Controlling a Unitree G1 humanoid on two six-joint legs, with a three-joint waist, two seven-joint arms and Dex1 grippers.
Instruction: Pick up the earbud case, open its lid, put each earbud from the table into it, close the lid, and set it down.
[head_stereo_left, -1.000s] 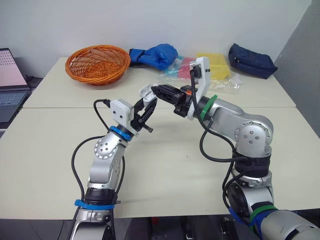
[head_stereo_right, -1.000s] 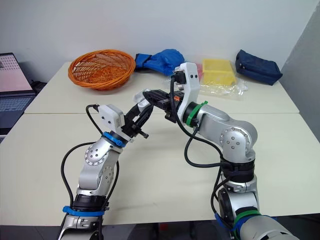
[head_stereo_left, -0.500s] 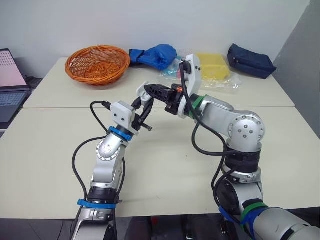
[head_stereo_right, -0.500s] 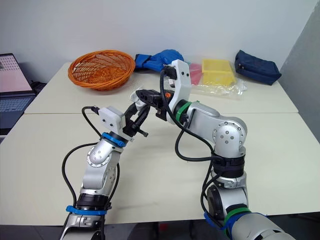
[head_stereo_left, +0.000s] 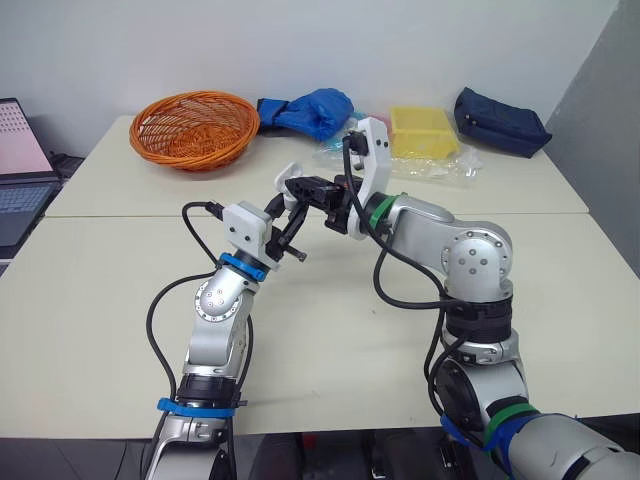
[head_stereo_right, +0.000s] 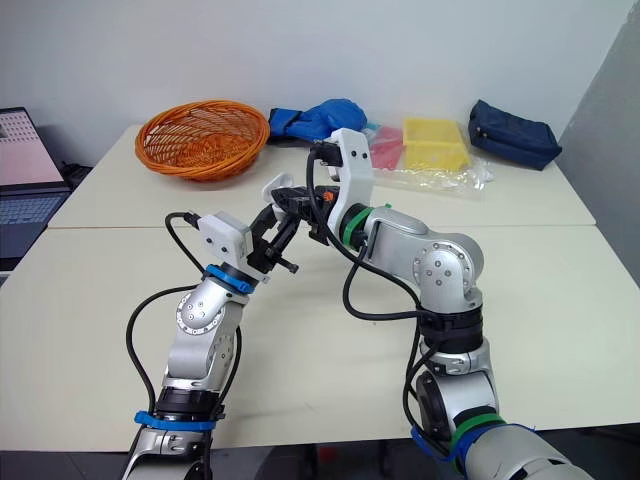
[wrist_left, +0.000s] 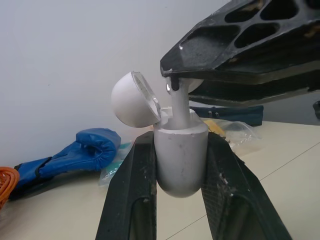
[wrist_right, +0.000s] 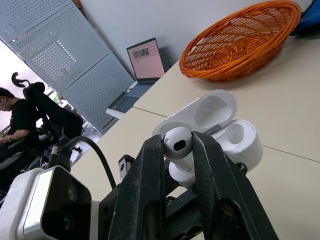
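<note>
Step in hand: seating an earbud in the open case; the pick-up and the lid opening look done.
Earbud case (wrist_left: 180, 162): held up in the air between the two arms, well clear of the worktop (head_stereo_left: 330, 330), roughly upright, rounded bottom hanging below the grip.
Lid (wrist_left: 131, 99): hinged right back, hollow side showing, out of the earbud's way.
Left hand (head_stereo_left: 288, 220): clamped on the case body, one black finger pressed to each side.
Right hand (head_stereo_left: 306, 187): comes in from the right, about level, its two fingers pinched on the head of the earbud.
Earbud (wrist_right: 176, 141): stem pointing down, its lower end already at or just inside the case mouth, head proud of the rim.
Second socket (wrist_right: 235, 136): looks empty from the right wrist view, though at that angle I would not swear to it.
Next move calls for: a short, straight push down along the stem while the left hand holds the case steady, then the right fingers parting and lifting away without dragging the earbud back out or knocking the lid.
Left to do, as I judge it: the other earbud if that socket is indeed empty, then close the lid and set the case on the worktop.
</note>
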